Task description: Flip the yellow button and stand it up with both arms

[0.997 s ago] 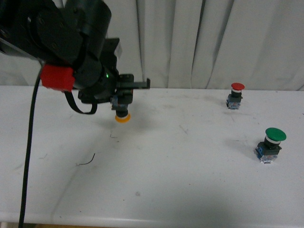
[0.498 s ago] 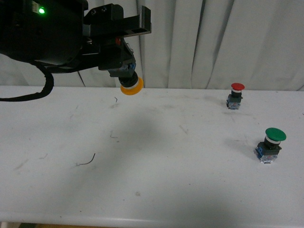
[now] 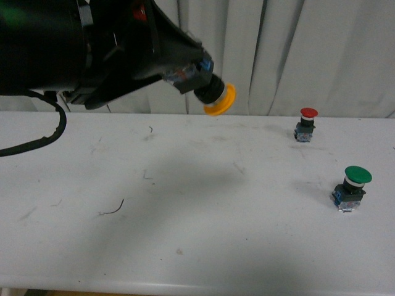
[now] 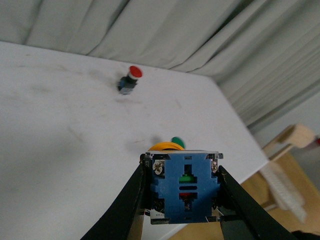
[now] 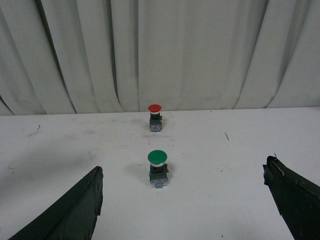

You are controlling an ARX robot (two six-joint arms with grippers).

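Observation:
My left gripper (image 3: 191, 77) is shut on the yellow button (image 3: 219, 98) and holds it high above the white table (image 3: 197, 246), its yellow cap pointing right and slightly down. In the left wrist view the button's blue contact block (image 4: 184, 187) sits clamped between the two black fingers (image 4: 131, 200), with the yellow cap's edge showing behind it. My right gripper (image 5: 182, 200) is open and empty, its fingers (image 5: 75, 210) spread wide over the table. The right arm does not show in the front view.
A red-capped button (image 3: 307, 123) stands upright at the back right. A larger green-capped button (image 3: 352, 188) stands nearer, at the right. Both also show in the right wrist view, red (image 5: 155, 117) behind green (image 5: 157, 167). Curtains hang behind; a wooden chair (image 4: 295, 145) is beside the table.
My left arm has lifted the yellow button off the table and carried it up and to the right, turning it so the cap now points sideways instead of down.

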